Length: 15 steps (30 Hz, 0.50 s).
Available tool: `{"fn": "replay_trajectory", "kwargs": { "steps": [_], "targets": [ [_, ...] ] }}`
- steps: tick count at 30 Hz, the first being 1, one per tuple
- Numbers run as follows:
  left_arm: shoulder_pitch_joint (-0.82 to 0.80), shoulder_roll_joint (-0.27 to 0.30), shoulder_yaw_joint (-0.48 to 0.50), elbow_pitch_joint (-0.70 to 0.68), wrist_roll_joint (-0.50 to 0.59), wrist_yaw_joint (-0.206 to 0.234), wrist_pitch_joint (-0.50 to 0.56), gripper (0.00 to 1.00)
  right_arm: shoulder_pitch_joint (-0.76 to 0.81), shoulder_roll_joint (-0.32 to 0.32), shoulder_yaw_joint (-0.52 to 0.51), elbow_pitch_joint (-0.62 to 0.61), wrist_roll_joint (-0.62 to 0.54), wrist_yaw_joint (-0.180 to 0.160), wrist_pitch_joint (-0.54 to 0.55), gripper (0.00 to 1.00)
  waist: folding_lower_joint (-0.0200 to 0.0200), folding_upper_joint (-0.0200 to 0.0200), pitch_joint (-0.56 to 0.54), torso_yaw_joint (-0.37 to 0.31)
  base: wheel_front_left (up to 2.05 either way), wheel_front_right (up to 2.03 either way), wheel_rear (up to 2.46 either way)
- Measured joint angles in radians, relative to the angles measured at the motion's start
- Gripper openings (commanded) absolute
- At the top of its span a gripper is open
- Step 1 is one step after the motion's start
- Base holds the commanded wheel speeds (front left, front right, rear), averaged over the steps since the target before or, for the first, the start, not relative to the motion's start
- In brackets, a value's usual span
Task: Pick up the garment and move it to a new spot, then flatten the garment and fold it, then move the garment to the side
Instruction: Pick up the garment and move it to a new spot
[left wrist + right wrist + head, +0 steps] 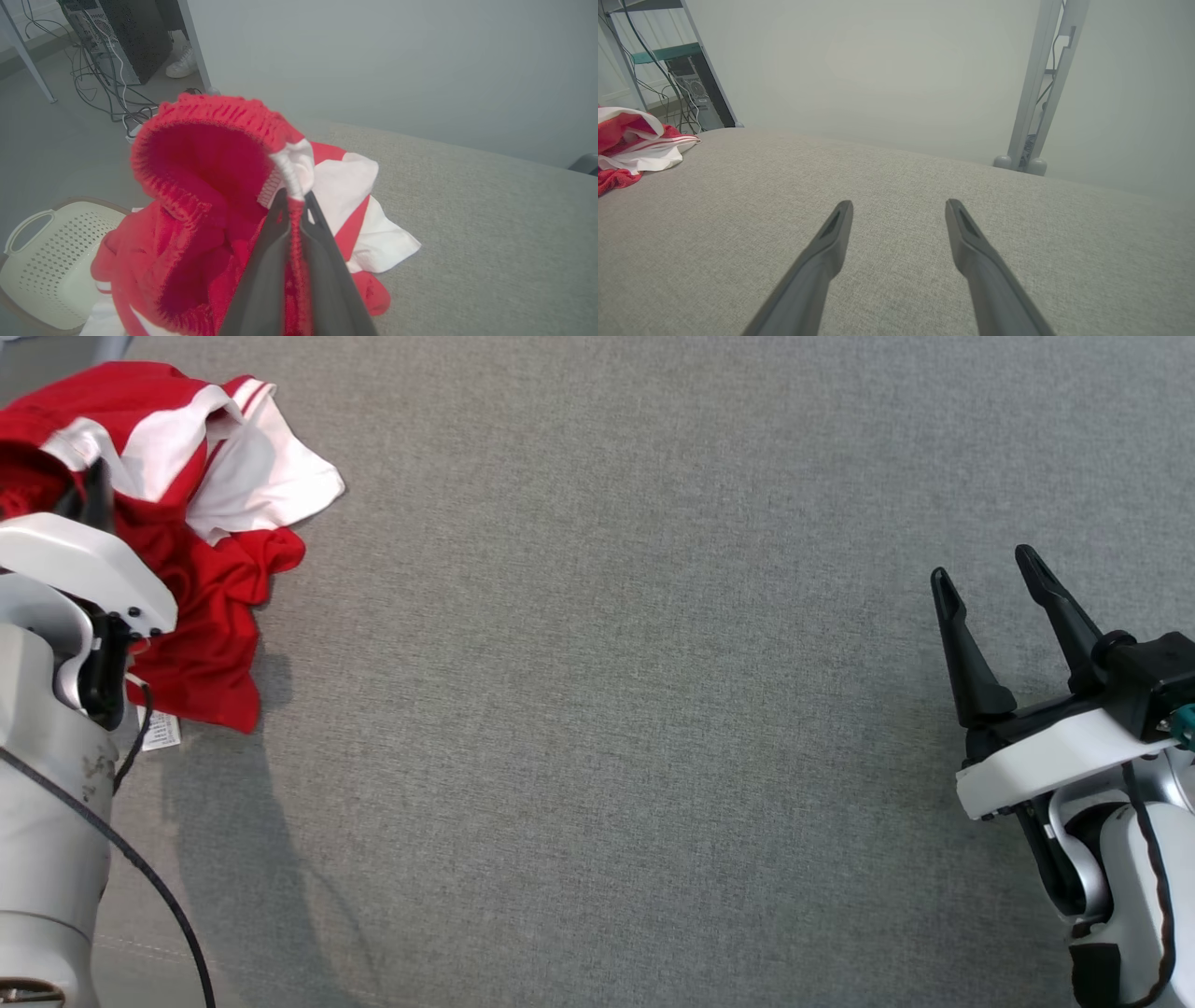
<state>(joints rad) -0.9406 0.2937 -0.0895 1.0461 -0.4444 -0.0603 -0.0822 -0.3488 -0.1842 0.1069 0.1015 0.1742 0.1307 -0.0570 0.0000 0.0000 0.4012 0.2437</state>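
Observation:
The garment (201, 523) is a crumpled red and white piece lying at the far left corner of the grey table. In the left wrist view my left gripper (295, 198) is shut on a fold of the garment (201, 186) near its red ribbed hem, which stands up in front of the fingers. In the head view the left fingers (89, 495) poke into the red cloth above the pale wrist. My right gripper (985, 574) is open over bare table at the right, far from the garment (635, 144); its two fingers (831, 238) hold nothing.
The grey fabric table (607, 709) stretches between the two arms. A cream perforated basket (42, 261) sits on the floor beyond the table's left edge. Cables and a dark computer case (126, 37) lie further off, and a metal post (1041, 93) stands behind the table's far right.

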Motion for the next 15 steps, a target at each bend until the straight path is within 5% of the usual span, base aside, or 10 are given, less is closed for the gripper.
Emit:
{"fn": "replay_trajectory", "kwargs": {
  "steps": [8, 15],
  "targets": [
    [0.007, 0.028, -0.004, -0.102, 0.028, 0.041, -0.143, 0.0, 0.017, 0.031, -0.008, 0.021, 0.0, 0.0, -0.024, 1.0, 0.0, 0.0, -0.069, 0.006, 0.0, 0.0, 0.0],
    [0.102, 0.034, 0.009, -0.345, 0.046, 0.103, -0.171, 0.0, 0.053, 0.058, -0.022, 0.029, 0.0, 0.0, -0.036, 1.0, 0.0, 0.0, -0.15, -0.002, 0.0, 0.0, 0.0]
  ]
}}
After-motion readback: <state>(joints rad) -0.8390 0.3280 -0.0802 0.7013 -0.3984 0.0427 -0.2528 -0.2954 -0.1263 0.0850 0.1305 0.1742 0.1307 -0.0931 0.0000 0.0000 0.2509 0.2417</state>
